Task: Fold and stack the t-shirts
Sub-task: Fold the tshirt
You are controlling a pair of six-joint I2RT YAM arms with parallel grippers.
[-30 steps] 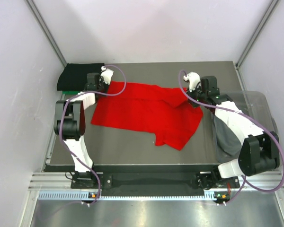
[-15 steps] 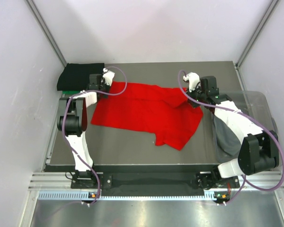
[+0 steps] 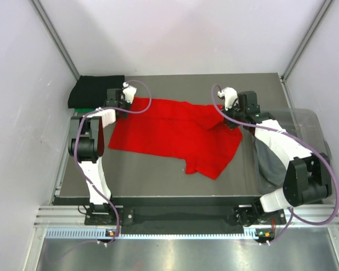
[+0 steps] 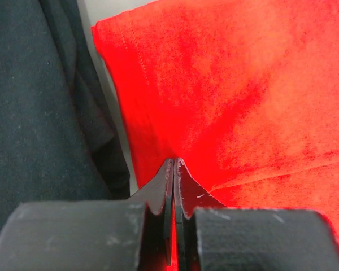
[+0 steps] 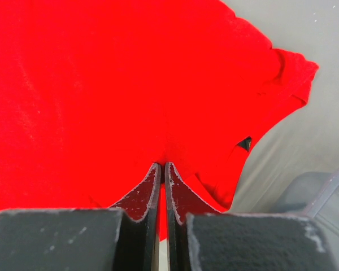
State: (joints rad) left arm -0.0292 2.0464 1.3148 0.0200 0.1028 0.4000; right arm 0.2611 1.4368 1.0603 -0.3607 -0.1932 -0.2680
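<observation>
The large red t-shirt [image 3: 175, 132] lies spread across the middle of the table, its far edge stretched between my two grippers. My left gripper [image 3: 123, 108] is shut on the shirt's far left edge; the left wrist view shows the red cloth [image 4: 243, 96] pinched between the closed fingers [image 4: 174, 169]. My right gripper [image 3: 229, 116] is shut on the shirt's far right part; the right wrist view shows the red cloth [image 5: 113, 84] pinched at the gripper [image 5: 162, 166]. A black t-shirt [image 3: 96, 90] lies folded at the far left corner, also in the left wrist view [image 4: 39, 113]. A grey shirt [image 3: 268, 161] lies in the bin.
A clear plastic bin [image 3: 311, 121] stands at the table's right edge, beside my right arm. A green edge [image 3: 85, 110] shows under the black shirt. White walls and metal posts enclose the table [image 3: 158, 178].
My left arm shifted slightly at the elbow; the gripper stays on the shirt's far left edge. The right gripper and the red shirt hardly moved.
</observation>
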